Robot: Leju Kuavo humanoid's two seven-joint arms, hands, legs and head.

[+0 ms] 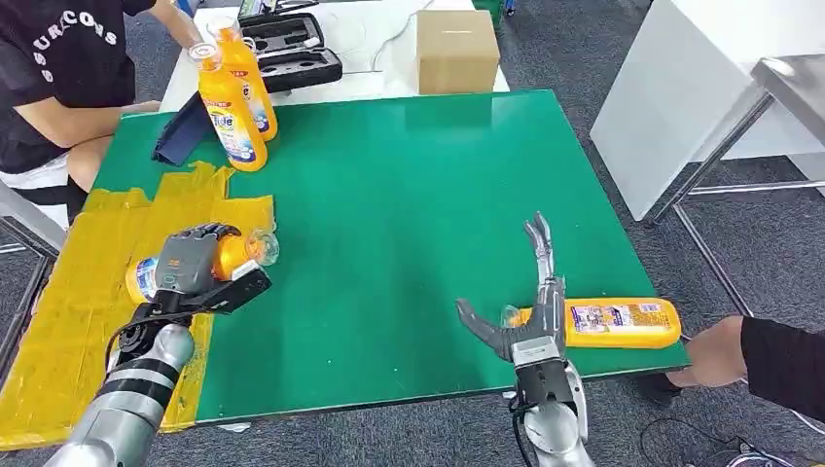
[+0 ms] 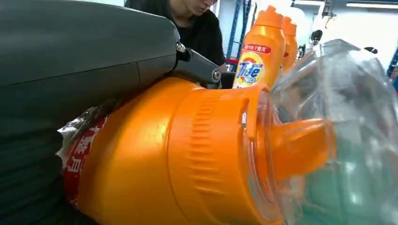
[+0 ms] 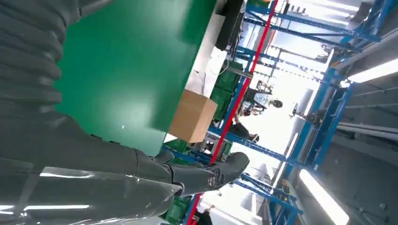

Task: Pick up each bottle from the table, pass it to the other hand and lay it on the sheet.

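Left hand [image 1: 197,261] is wrapped around an orange bottle [image 1: 236,255], held lying over the yellow sheet [image 1: 78,311]. Right hand [image 1: 516,292], fingers spread and empty, is stationed beside a second bottle [image 1: 608,322], whose long axis runs along the counter [image 1: 389,195] edge.

L hand [image 1: 199,261] grips an orange bottle [image 1: 233,256] lying over the yellow sheet [image 1: 73,321] at table [image 1: 409,204] left, R hand [image 1: 525,311] spread beside a bottle on its side [image 1: 613,322] at near right edge w/ a person's hand [image 1: 715,352] just beside, two bottles upright [image 1: 233,97] far left.
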